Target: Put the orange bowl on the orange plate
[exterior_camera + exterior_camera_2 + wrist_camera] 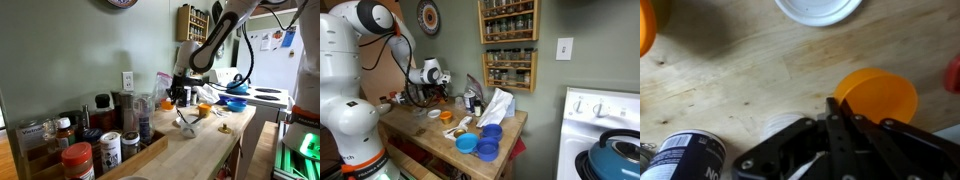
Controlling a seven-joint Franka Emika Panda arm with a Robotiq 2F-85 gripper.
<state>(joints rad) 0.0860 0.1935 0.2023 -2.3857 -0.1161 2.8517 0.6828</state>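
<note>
The orange bowl [883,95] is small and bright orange, and lies at the centre right of the wrist view, touching my fingertips. My gripper [833,104] has its two black fingers pressed together at the bowl's left rim and looks shut on it. The orange plate [645,25] shows only as an orange edge at the top left corner, well apart from the bowl. In an exterior view the gripper [182,96] hangs over the wooden counter, with the bowl [204,109] at its fingers and the plate to its right. The gripper [439,91] also shows in both exterior views.
A white round dish [820,8] lies beyond the bowl. A labelled can [685,160] stands at the near left. Blue dishes [485,142] sit at the counter's end. Spice jars [80,158] fill a box. A stove [605,120] stands beside the counter.
</note>
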